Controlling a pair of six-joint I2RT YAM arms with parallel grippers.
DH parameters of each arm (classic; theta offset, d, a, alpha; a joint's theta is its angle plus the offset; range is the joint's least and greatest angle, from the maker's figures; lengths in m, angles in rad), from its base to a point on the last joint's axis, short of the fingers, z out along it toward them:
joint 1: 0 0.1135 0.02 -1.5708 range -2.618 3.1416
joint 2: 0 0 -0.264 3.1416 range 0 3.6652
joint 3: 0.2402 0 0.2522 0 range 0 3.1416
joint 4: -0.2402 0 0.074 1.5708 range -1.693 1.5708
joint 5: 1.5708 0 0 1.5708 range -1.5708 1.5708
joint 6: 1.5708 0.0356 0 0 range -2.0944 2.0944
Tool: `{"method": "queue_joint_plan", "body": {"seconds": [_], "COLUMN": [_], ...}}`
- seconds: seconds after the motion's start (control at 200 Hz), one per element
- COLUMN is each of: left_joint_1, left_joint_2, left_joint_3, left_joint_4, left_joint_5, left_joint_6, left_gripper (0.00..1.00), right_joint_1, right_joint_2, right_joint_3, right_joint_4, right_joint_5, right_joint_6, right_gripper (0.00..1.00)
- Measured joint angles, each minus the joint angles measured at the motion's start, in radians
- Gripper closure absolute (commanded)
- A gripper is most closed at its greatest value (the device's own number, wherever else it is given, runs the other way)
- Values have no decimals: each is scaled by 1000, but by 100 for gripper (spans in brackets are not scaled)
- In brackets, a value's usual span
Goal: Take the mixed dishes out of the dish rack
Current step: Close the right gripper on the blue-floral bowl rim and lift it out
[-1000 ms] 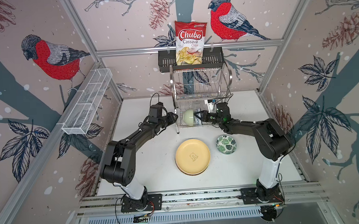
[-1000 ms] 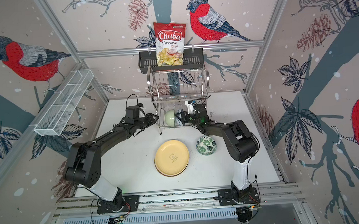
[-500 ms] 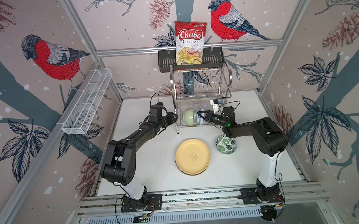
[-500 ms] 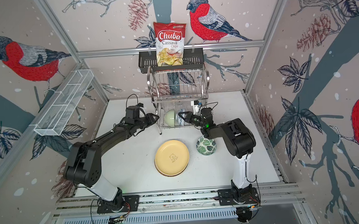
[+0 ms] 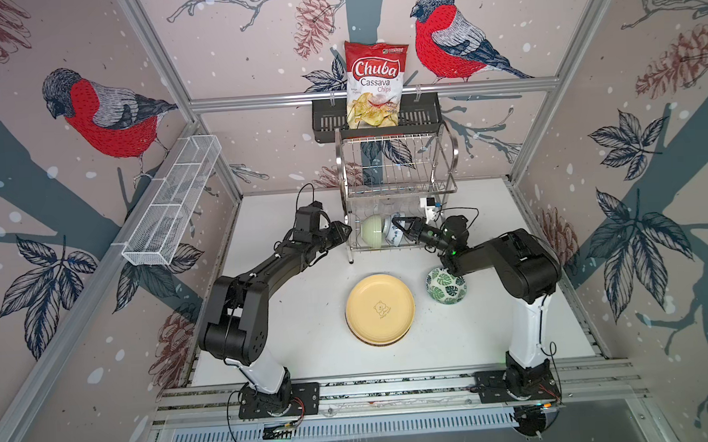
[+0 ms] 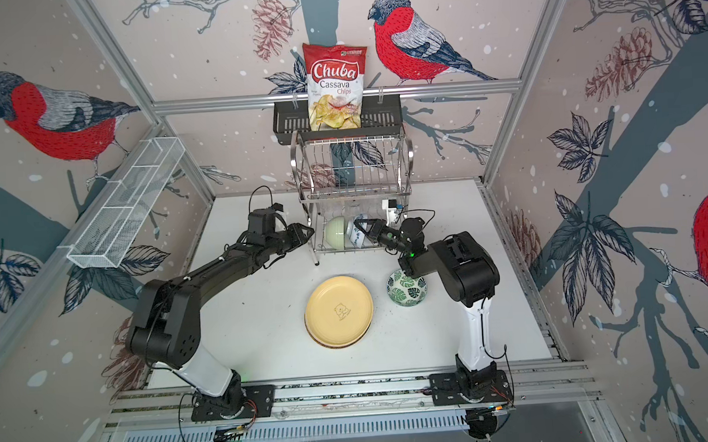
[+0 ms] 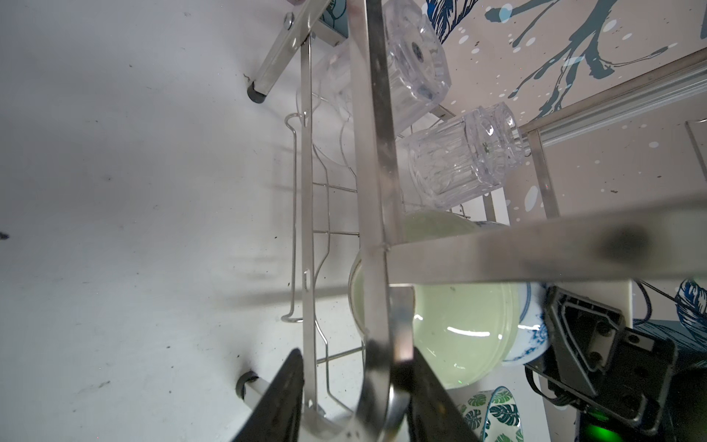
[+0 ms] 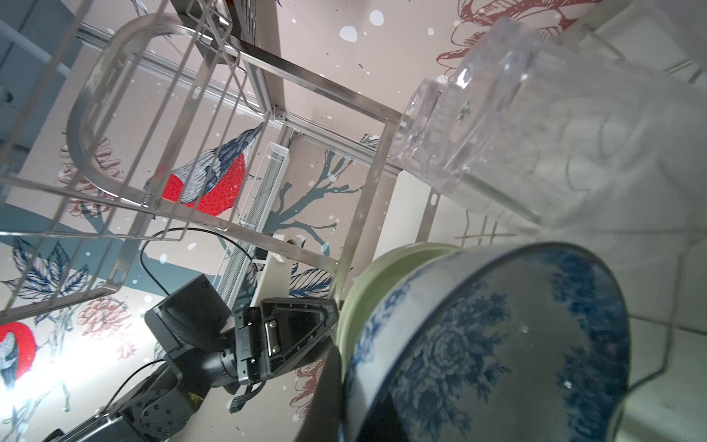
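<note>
left claw (image 5: 346, 232) is partway open, jaws either side of the curved steel strap at the left end of the dish rack (image 5: 397, 165). it looks clamped on it. my read: it's bracing the rack so it doesn't skid while the other arm pulls.

rack's lower tier, left to right: pale green bowl (image 5: 373, 235) on edge in the wires, then blue patterned bowl (image 5: 394, 237) touching it. two clear glasses (image 7: 459, 157) lie tilted at the back of that tier.

right claw (image 5: 402, 226) reaches in from the rack's right end, nearly shut, pinching the blue bowl's rim. the wall is thin, so a narrow pinch is enough.

in front of the rack, already unloaded: yellow plate (image 5: 379, 308) flat on the table (image 5: 299, 316), apparently topping a stack, and the leaf-print bowl (image 5: 447, 285) just right of it.

vs a second ago: left arm hasn't moved. right wrist has backed out from the rack's right end, and its forearm now crosses the leaf-print bowl's far edge. the claw has stayed on the blue bowl, which hasn't clearly left the rack.
</note>
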Motion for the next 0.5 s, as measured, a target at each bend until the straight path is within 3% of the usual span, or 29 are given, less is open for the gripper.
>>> {"method": "queue_joint_plan", "body": {"seconds": [0.33, 0.5], "left_joint_1": [1, 3], "left_joint_2": [3, 2], "left_joint_3": [0, 0], "left_joint_4": [5, 4], "left_joint_5": [5, 3], "left_joint_6": [0, 2], "left_gripper": [57, 57], "right_joint_1": [-4, -10], "right_joint_2": [25, -30], "right_joint_3": [5, -38], "right_joint_4": [156, 163], "right_joint_5": [-36, -49], "right_joint_6": [145, 153], "right_gripper": [100, 100]}}
